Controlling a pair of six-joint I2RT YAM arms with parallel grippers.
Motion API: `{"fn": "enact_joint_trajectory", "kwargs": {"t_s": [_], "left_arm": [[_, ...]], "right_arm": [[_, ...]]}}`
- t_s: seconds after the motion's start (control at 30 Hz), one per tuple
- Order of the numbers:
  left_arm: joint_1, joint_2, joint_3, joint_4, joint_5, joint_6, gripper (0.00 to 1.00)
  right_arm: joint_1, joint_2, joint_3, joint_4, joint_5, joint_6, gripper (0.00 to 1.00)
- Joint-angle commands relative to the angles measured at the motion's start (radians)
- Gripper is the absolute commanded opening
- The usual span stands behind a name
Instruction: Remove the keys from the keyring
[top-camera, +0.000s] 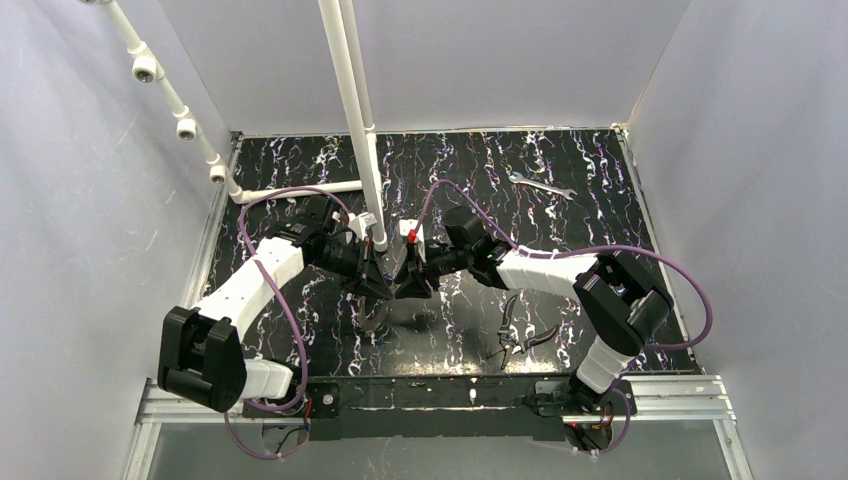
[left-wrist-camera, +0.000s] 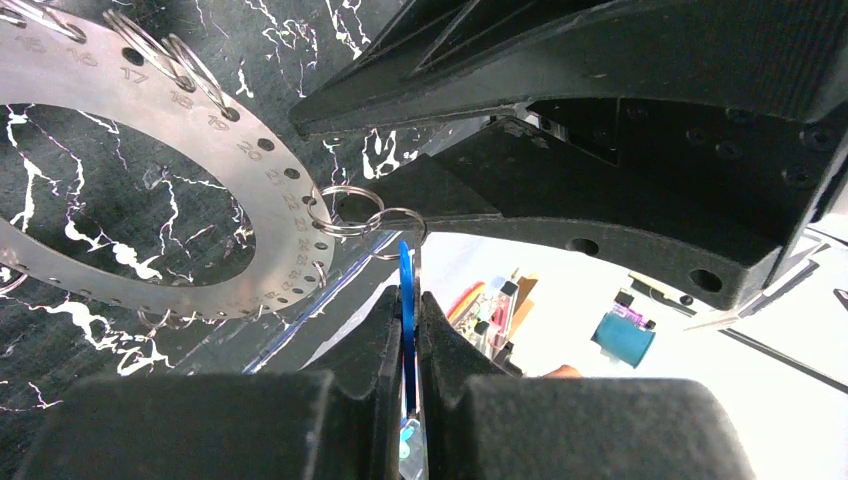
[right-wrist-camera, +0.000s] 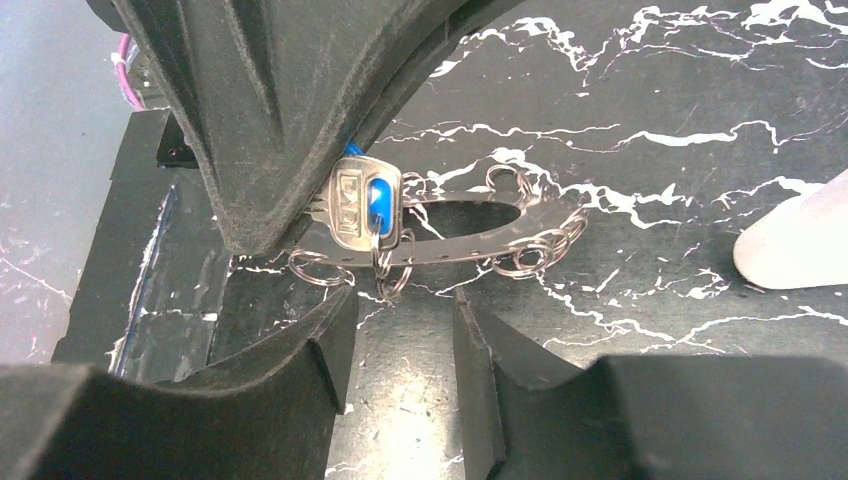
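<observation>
The key (right-wrist-camera: 365, 205) is a small silver piece with a blue head. My left gripper (left-wrist-camera: 408, 330) is shut on it; in the left wrist view the key (left-wrist-camera: 406, 290) shows edge-on between the pads. A small split ring (left-wrist-camera: 352, 212) links it to the keyring (left-wrist-camera: 250, 170), a large flat silvery ring with numbered holes, which hangs beside it. In the right wrist view the keyring (right-wrist-camera: 470, 245) is seen nearly edge-on with several small split rings. My right gripper (right-wrist-camera: 405, 345) is open and empty, just in front of the key's split ring (right-wrist-camera: 392, 270). Both grippers meet mid-table (top-camera: 372, 285), (top-camera: 412, 285).
Dark-handled pliers (top-camera: 520, 335) lie on the black marbled table at the near right. A slim silver wrench (top-camera: 540, 185) lies at the far right. A white pole (top-camera: 360, 120) stands just behind the grippers and its foot shows in the right wrist view (right-wrist-camera: 795, 245).
</observation>
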Motion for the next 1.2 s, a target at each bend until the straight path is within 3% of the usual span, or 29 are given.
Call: {"fn": "enact_joint_trajectory", "kwargs": {"t_s": [0.0, 0.27, 0.43, 0.57, 1.17], "left_arm": [[0.002, -0.024, 0.018, -0.001, 0.041, 0.001, 0.00], [0.004, -0.025, 0.018, 0.001, 0.040, -0.005, 0.00], [0.011, -0.030, 0.016, 0.003, 0.040, -0.011, 0.00], [0.045, -0.041, 0.021, -0.007, 0.036, -0.014, 0.00], [0.155, -0.049, -0.045, -0.020, 0.000, -0.064, 0.00]], "right_arm": [[0.005, -0.004, -0.004, 0.085, -0.008, 0.004, 0.47], [0.007, -0.005, -0.005, 0.123, -0.024, 0.048, 0.42], [0.007, -0.004, -0.008, 0.115, -0.016, 0.039, 0.16], [0.007, -0.010, -0.011, 0.081, -0.011, 0.008, 0.02], [0.007, -0.028, -0.003, 0.097, -0.068, 0.062, 0.01]]}}
